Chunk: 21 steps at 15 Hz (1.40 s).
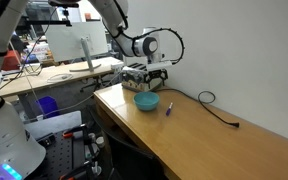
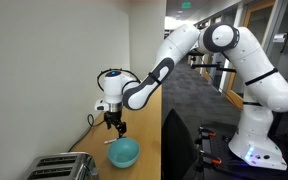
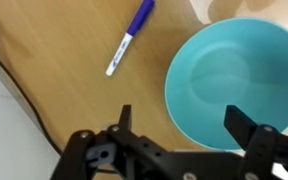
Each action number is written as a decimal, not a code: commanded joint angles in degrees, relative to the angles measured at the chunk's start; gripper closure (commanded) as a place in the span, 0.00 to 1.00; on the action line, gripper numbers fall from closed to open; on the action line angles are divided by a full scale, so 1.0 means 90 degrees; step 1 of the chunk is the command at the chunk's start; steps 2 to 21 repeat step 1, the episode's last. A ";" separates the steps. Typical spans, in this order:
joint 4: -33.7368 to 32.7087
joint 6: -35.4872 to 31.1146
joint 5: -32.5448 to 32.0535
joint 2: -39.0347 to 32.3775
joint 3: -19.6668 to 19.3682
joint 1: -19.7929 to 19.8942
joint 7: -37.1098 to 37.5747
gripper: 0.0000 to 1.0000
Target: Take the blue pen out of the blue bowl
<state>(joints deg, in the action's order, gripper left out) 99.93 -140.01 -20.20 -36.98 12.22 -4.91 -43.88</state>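
The blue pen (image 3: 130,37) lies flat on the wooden table, outside the bowl and a short way from its rim; it also shows in an exterior view (image 1: 170,107). The teal-blue bowl (image 3: 234,80) is empty and stands on the table in both exterior views (image 1: 147,101) (image 2: 124,152). My gripper (image 3: 180,113) is open and empty. It hangs above the bowl's edge on the pen's side, as both exterior views show (image 1: 154,80) (image 2: 117,127). One finger is over the table, the other over the bowl.
A silver toaster (image 1: 134,72) (image 2: 59,167) stands just behind the bowl. A black cable (image 1: 214,105) (image 3: 4,70) runs along the table by the white wall. The table's front edge (image 1: 134,135) is close to the bowl.
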 commanded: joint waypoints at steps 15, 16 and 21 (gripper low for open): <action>0.0764 -0.0046 -0.0040 0.0657 0.0051 0.0093 -0.0266 0.00; 0.0764 -0.0046 -0.0040 0.0657 0.0051 0.0093 -0.0266 0.00; 0.0764 -0.0046 -0.0040 0.0657 0.0051 0.0093 -0.0266 0.00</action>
